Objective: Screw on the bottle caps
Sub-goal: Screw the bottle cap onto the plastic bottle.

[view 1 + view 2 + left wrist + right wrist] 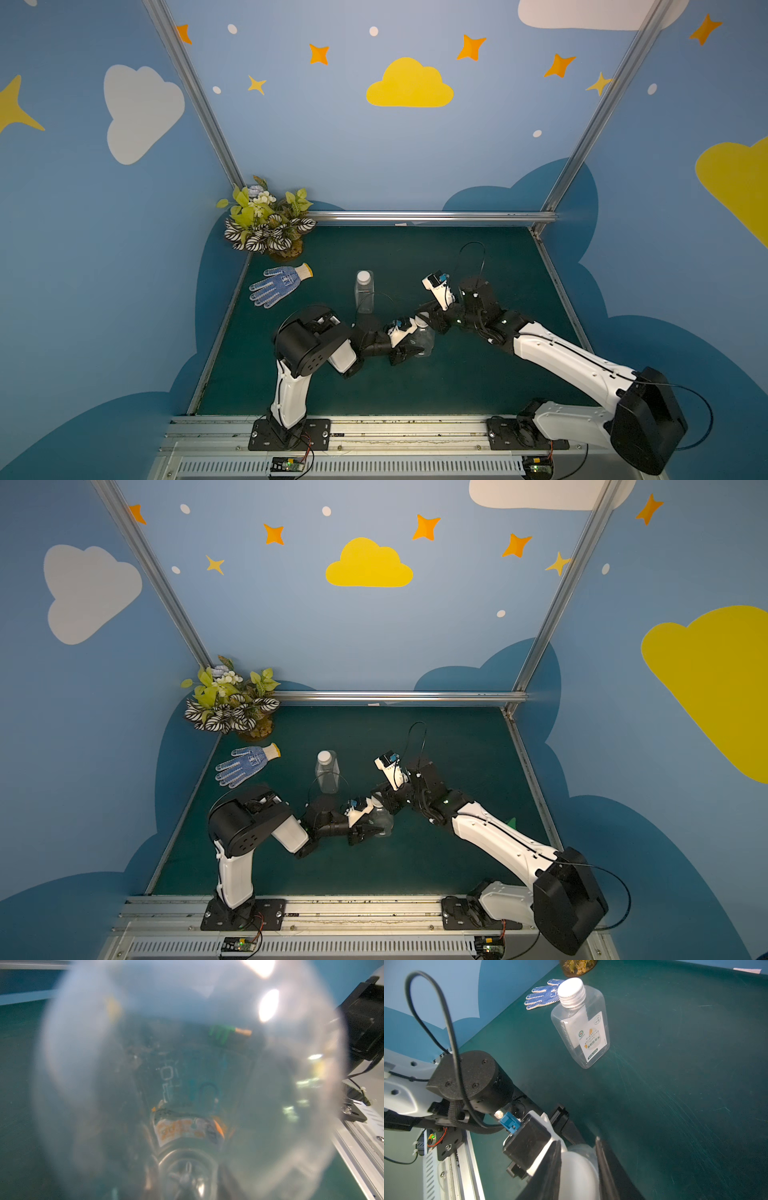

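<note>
In both top views the round clear bottle (pixel 424 340) (pixel 384 820) is held a little above the green mat at mid-table, and my left gripper (pixel 415 350) (pixel 376 831) is shut on its body from the left. That bottle (pixel 187 1084) fills the left wrist view as a blur and hides the jaws. My right gripper (pixel 423 319) (pixel 578 1141) comes in from the right and is shut on the white cap (pixel 578 1169) at the bottle's neck. The rectangular labelled bottle (pixel 365 293) (pixel 583 1028) stands upright behind, its white cap (pixel 363 276) (pixel 571 991) on it.
A blue dotted work glove (pixel 280 284) lies at the back left of the mat. A potted plant (pixel 268 222) fills the back left corner. A green item (pixel 511 823) peeks from behind the right arm. Metal rails (pixel 374 432) edge the front.
</note>
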`<state>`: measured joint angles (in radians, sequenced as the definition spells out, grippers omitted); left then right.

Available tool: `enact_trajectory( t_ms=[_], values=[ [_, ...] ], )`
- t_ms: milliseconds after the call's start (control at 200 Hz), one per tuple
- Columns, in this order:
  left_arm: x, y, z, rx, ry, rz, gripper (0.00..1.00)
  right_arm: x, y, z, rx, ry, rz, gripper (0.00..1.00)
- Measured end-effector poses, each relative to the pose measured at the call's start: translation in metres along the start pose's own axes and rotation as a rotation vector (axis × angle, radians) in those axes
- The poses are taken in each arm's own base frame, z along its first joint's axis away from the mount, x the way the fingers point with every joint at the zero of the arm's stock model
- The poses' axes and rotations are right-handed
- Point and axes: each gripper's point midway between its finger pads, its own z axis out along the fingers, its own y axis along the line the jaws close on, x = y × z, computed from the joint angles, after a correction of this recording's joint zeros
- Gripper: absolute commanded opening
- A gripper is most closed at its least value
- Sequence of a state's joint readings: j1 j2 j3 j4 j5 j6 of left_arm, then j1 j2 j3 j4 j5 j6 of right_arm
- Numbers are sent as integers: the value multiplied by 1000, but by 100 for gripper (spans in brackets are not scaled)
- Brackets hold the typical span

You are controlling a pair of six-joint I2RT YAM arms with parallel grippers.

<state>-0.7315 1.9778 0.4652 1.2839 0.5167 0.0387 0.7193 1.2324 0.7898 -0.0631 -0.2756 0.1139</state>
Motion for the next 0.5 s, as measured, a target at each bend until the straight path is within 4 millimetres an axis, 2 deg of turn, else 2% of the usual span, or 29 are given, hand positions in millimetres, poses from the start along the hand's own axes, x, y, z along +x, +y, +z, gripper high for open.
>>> enact_trajectory(
  t_ms=[100, 195, 501],
  values=[
    [0, 2, 0, -32, -6, 16, 42, 0, 2, 0, 26, -16, 8, 24],
    [1, 3, 1, -66, -6, 35, 42, 0, 1, -1, 76, -37, 27, 23],
    [0, 8, 3, -132, -3, 84, 41, 2, -5, -7, 191, -27, 71, 46]
  ],
)
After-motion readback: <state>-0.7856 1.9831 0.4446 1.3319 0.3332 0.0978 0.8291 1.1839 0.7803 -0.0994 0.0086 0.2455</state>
